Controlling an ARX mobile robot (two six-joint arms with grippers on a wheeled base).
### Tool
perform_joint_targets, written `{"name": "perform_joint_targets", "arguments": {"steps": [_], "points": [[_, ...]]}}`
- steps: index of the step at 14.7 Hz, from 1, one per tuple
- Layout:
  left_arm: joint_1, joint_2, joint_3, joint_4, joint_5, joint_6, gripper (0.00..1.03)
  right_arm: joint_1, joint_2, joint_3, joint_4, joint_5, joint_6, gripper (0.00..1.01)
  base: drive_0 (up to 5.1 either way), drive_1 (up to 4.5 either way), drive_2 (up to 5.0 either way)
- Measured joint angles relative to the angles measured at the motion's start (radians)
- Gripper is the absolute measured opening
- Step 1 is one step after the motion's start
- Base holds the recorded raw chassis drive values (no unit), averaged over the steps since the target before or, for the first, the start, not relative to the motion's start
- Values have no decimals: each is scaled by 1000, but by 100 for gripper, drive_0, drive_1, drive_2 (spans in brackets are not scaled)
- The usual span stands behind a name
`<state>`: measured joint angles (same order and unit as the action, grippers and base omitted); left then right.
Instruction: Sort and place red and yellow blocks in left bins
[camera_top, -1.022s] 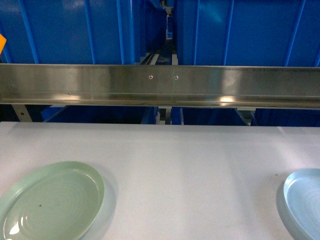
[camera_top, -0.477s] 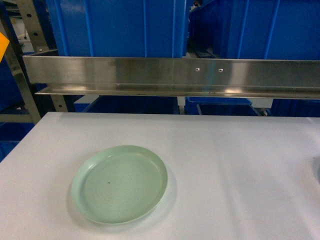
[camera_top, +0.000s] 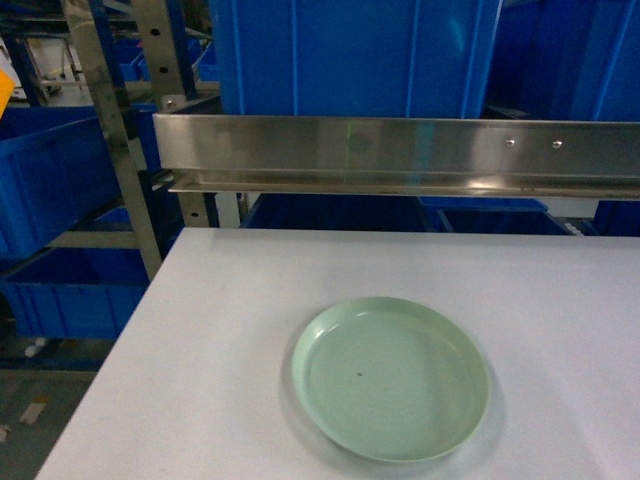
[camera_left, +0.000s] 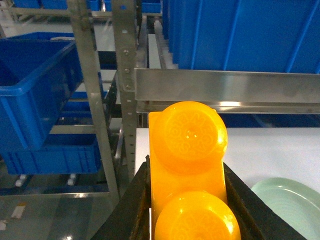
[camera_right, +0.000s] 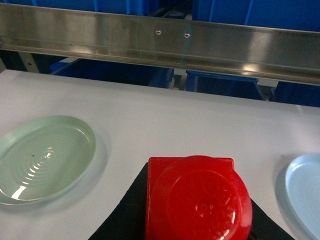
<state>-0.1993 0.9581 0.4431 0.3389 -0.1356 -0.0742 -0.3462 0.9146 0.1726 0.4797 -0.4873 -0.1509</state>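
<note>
The left gripper (camera_left: 187, 200) clamps the yellow block (camera_left: 187, 165) between its dark fingers; a blue bin (camera_left: 35, 90) sits ahead to its left. The right gripper (camera_right: 195, 210) grips the red block (camera_right: 196, 199), green plate (camera_right: 45, 157) ahead-left.

Green dish (camera_top: 390, 377) on white table (camera_top: 200, 350); blue dish (camera_right: 305, 192) apart.

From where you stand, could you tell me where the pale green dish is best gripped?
Grip the green dish by its raised rim, coming from above with one finger inside, one outside. It lies flat on the white table, so only that thin upturned edge offers purchase, probably the near side.
</note>
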Motion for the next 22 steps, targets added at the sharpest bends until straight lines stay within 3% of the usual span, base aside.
{"name": "perform_joint_targets", "arguments": {"steps": [22], "points": [[2,0,0,2,-2,0,28,0,0,0,2,0,0,27,-499,245,245]]}}
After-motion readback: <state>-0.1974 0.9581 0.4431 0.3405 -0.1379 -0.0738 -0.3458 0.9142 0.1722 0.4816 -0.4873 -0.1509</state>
